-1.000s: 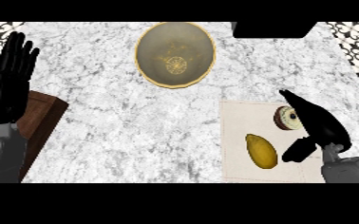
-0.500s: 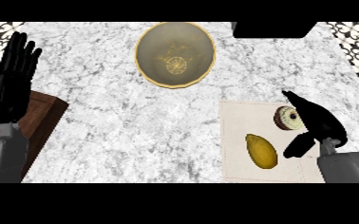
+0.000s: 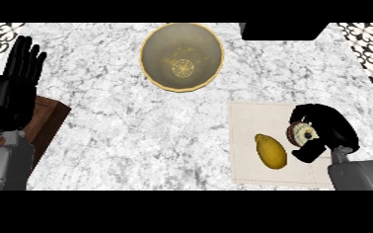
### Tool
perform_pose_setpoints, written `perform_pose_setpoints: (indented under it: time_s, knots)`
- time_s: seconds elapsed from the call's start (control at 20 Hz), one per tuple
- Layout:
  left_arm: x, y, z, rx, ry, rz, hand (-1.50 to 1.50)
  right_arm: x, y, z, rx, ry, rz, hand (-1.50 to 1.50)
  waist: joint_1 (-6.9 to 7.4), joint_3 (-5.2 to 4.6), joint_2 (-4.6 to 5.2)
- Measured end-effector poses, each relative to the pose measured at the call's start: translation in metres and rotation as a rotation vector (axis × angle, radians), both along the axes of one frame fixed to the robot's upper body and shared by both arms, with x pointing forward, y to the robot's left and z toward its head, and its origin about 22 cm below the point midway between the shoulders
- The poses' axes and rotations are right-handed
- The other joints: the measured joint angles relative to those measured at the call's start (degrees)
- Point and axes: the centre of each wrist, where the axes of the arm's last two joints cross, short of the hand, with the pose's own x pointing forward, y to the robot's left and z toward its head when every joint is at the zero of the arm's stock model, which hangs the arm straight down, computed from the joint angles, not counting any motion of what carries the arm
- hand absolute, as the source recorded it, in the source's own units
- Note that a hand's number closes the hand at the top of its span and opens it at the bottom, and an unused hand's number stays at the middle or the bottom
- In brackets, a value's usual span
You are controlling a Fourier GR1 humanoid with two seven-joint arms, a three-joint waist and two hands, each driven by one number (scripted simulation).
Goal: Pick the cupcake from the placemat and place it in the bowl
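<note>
Head view | right hand (image 3: 328, 128) fingers curled round cupcake (image 3: 302, 134) — lemon (image 3: 271, 151) beside | left hand (image 3: 18, 86) open

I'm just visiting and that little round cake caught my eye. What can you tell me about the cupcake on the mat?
The small round cupcake shows a dark brown rim around a pale cream top with a dark spot in the middle. It sits on the pale square placemat, near its right side, right of the yellow lemon and apart from it. The black right hand curls round it from the right, hiding part of it.
</note>
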Motion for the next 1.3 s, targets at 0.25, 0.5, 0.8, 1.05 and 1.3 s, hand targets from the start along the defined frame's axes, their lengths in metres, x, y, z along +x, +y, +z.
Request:
perform_pose_setpoints:
  time_s: [0.25, 0.5, 0.8, 1.05, 1.3]
  knots:
    - [-0.001, 0.002, -0.001, -0.006, 0.002, -0.004, 0.00, 0.002, -0.009, 0.003, -0.027, -0.043, -0.009, 1.50, 0.00, 0.14, 0.11]
    - [-0.011, 0.011, -0.009, -0.005, 0.013, 0.031, 0.00, -0.044, -0.016, -0.005, -0.092, 0.008, -0.216, 1.50, -1.67, 0.06, -0.34]
    - [-0.011, 0.020, -0.003, 0.000, 0.007, 0.044, 0.00, -0.103, -0.011, 0.026, -0.181, -0.020, -0.417, 1.50, -2.24, 0.09, -0.33]
    - [-0.007, 0.017, 0.000, 0.002, 0.005, 0.031, 0.00, -0.139, 0.007, 0.080, -0.226, -0.138, -0.489, 1.50, -1.73, 0.15, -0.17]
    - [-0.005, 0.007, -0.001, 0.001, 0.008, 0.019, 0.00, -0.139, 0.027, 0.115, -0.194, -0.236, -0.450, 1.50, -0.97, 0.11, -0.10]
